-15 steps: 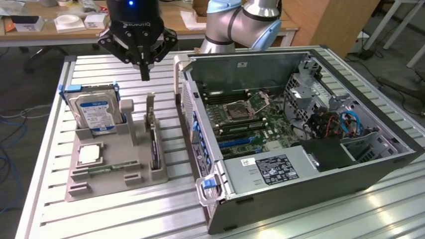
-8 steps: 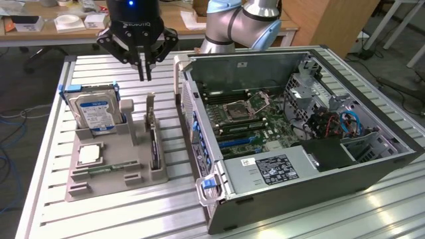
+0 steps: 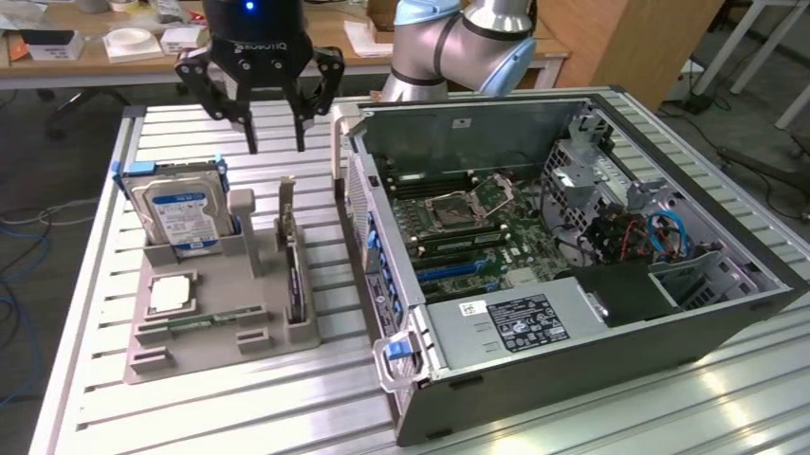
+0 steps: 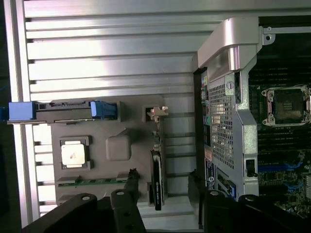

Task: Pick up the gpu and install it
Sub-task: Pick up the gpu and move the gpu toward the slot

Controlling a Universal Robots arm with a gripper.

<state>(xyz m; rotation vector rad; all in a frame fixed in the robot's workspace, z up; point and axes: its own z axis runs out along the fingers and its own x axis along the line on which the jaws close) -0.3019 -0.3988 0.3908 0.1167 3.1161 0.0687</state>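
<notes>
Gpu stands edge-up in holder, probably stiff but fragile, grab top edge; my fingers wide open, empty.

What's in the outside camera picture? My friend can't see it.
An open gripper hangs above a gray holder where the gpu stands on edge near a hard drive. An open computer case sits on the exterior view's right.
</notes>
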